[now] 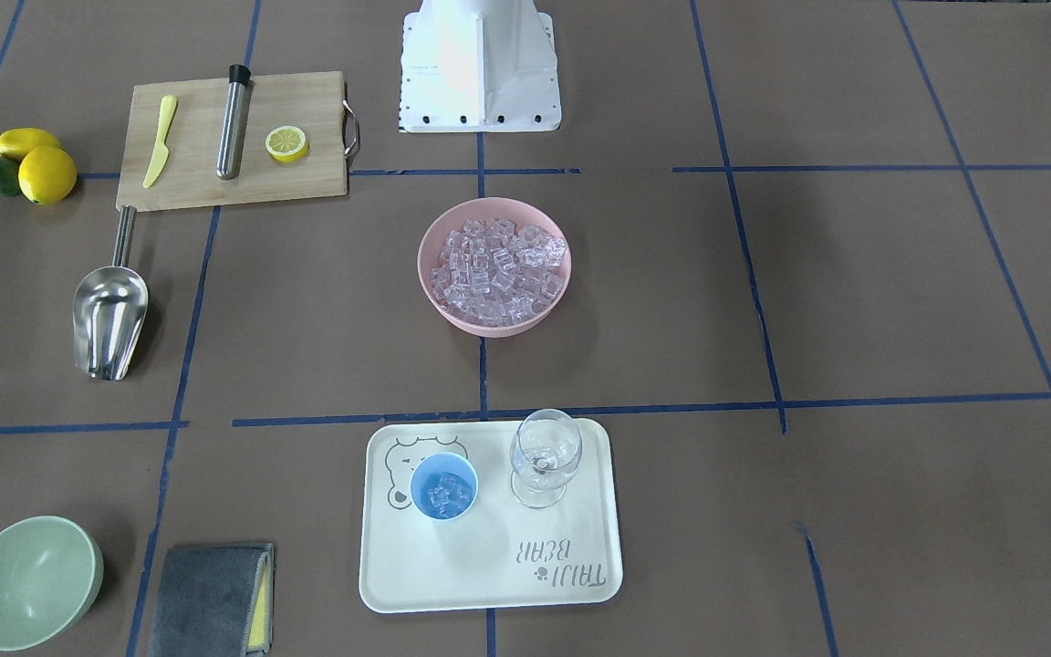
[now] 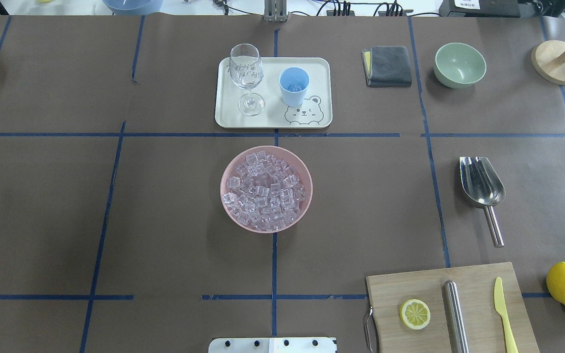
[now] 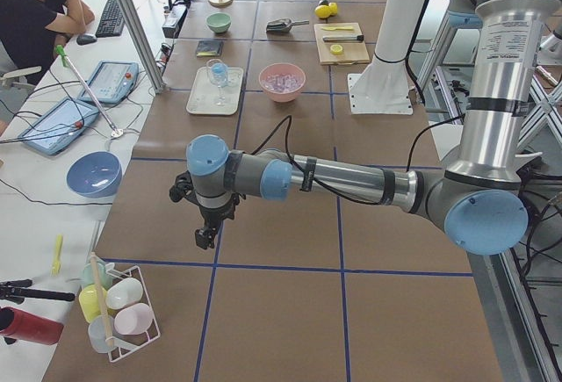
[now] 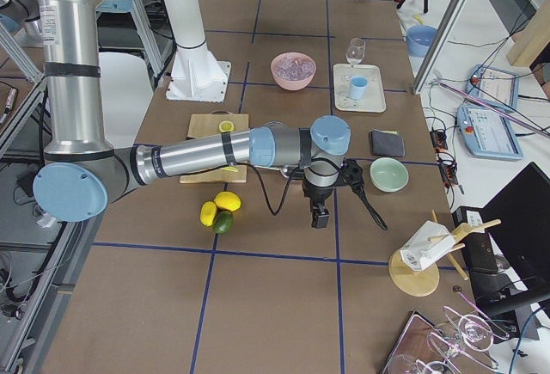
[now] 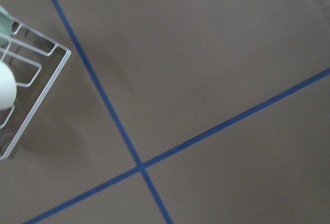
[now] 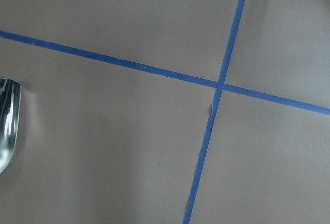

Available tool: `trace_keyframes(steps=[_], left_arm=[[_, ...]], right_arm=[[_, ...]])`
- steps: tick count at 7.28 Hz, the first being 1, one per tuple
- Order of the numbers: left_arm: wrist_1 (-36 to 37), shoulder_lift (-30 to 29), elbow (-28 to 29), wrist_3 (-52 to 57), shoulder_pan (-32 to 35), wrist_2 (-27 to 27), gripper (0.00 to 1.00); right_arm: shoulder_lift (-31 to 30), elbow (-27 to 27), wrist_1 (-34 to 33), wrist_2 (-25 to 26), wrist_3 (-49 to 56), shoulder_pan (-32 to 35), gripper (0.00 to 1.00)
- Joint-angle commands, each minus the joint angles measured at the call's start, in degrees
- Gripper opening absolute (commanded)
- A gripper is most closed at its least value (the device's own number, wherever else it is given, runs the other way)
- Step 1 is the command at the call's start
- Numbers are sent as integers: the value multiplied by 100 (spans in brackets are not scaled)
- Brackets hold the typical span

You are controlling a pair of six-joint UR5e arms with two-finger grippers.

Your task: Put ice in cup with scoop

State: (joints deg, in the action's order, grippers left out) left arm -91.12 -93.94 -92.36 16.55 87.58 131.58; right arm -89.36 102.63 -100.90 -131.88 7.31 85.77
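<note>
The steel scoop (image 1: 109, 315) lies alone on the brown table, trough toward the operators' side; it also shows in the overhead view (image 2: 481, 181) and at the right wrist view's edge (image 6: 6, 126). The light-blue cup (image 1: 443, 486) stands on the cream tray (image 1: 489, 570) with a few ice cubes (image 1: 442, 498) inside. Most ice (image 2: 265, 191) fills the pink bowl (image 2: 228, 215). My left gripper (image 3: 205, 237) hangs above the table's left end. My right gripper (image 4: 320, 217) hangs near the right end. I cannot tell whether either is open or shut.
A wine glass (image 1: 544, 456) stands beside the cup on the tray. A cutting board (image 1: 297, 187) holds a lemon half, a steel cylinder and a yellow knife. Lemons (image 1: 46, 173), a green bowl (image 1: 30, 582), a grey cloth (image 1: 211, 598) and a wire rack (image 5: 26, 80) are around.
</note>
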Motion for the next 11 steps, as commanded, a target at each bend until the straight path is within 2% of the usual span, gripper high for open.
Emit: trace_keyframes(steps=[1,3,5,11], left_arm=[[112,148,60,-125,31,-18,100],[209,139,60,-905,32,-9,100],[209,139,51,-1756,119,357,100],[156,174,25,-1769,198,334,100]], right_arm=[[-20,-15,-9,-40,-28,88,100],[-38,-24,-9,-118,-37,211,100],[-108,-85,-9,-399,-72,273,100],[-256,-208,-9,-478,-195,431,100]])
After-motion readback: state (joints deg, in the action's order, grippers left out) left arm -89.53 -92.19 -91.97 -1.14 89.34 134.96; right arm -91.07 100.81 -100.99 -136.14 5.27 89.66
